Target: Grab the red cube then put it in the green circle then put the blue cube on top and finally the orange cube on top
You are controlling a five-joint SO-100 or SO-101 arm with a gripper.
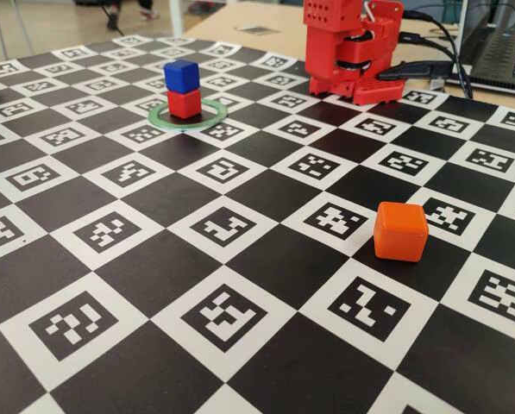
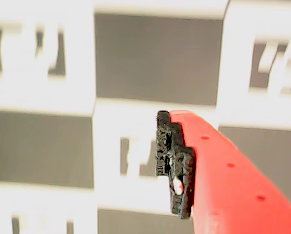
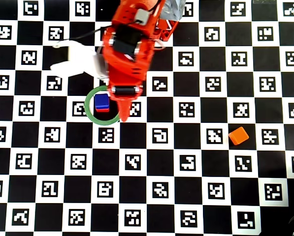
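cubes: we count three; blue cube [image 1: 181, 75] stacked on red cube [image 1: 185, 103] inside ring [image 1: 165, 119], orange cube [image 1: 400, 230] alone far right
gripper [image 3: 122, 114]: empty; open or closed, we cannot tell
surface: checkerboard marker mat [image 1: 153, 285]

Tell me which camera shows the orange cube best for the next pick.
The fixed view: the orange cube is large, sharp and unobstructed on the checkered mat. The overhead view shows it small but clear, far right of the green circle. The wrist view does not show it.
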